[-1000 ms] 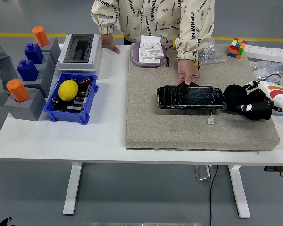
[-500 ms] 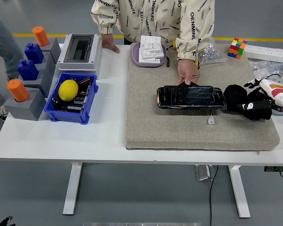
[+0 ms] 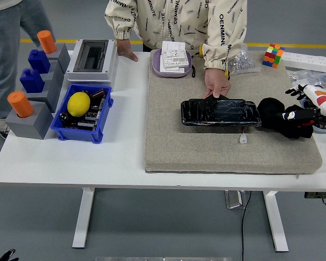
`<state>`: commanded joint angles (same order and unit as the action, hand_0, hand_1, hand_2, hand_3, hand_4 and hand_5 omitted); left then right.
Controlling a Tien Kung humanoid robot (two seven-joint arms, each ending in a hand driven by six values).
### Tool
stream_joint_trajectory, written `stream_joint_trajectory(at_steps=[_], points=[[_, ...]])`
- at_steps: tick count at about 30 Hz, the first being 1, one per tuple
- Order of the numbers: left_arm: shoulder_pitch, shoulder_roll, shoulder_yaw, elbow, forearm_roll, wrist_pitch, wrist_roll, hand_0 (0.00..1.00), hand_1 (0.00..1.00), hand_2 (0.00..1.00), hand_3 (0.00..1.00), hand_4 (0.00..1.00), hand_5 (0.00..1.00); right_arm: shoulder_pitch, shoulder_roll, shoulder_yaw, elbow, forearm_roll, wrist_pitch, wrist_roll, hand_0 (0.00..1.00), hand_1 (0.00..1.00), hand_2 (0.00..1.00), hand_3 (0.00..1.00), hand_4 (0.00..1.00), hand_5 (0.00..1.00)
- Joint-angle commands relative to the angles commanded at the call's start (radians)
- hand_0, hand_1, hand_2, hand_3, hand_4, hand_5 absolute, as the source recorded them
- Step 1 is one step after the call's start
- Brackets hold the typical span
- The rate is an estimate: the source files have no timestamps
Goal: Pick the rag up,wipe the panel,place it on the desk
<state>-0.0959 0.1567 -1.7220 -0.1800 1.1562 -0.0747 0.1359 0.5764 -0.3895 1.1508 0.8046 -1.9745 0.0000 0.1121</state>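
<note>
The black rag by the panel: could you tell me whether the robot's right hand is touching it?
Touching. In the head view the right hand lies on the black rag, its fingers overlapping the cloth with no gap.

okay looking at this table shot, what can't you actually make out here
All head view:
- Right hand on the rag: black on black, so the grasp is unclear.
- Left arm: outside the picture.
- Blue bin contents: too small to identify, partly behind the lemon.
- Person's hand at the panel: the panel's edge hides its fingertips.
</note>
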Motion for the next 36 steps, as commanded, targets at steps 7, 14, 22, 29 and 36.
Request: stream_joint_trajectory(at_steps=[7,14,22,29,36], points=[[0.002,-0.001,0.003,0.0,-0.002,0.0,0.0,0.725,0.716,0.767,0.627,0.692,0.578,0.013,0.014,0.015,-0.045,-0.01,-0.001,0.006,0.758,0.7,0.762,0.777,0.998,0.483],[0.002,-0.002,0.008,0.0,-0.004,0.0,0.0,0.724,0.716,0.767,0.627,0.692,0.577,-0.004,0.03,0.014,-0.071,-0.013,-0.002,0.012,0.758,0.7,0.762,0.777,0.998,0.483],[0.0,-0.002,0.015,0.0,-0.006,-0.001,0.0,0.725,0.716,0.767,0.628,0.693,0.579,-0.023,0.038,0.007,-0.067,-0.013,-0.003,0.015,0.757,0.698,0.763,0.778,0.998,0.482],[0.003,0.0,0.015,0.0,-0.007,0.001,0.001,0.724,0.716,0.768,0.628,0.693,0.58,-0.036,0.035,0.008,-0.065,-0.011,-0.011,0.017,0.753,0.697,0.761,0.776,0.998,0.482],[0.0,-0.002,0.018,0.0,-0.009,-0.001,0.001,0.725,0.716,0.767,0.627,0.692,0.58,-0.046,0.036,0.01,-0.061,-0.01,-0.022,0.019,0.746,0.695,0.759,0.776,0.998,0.48]])
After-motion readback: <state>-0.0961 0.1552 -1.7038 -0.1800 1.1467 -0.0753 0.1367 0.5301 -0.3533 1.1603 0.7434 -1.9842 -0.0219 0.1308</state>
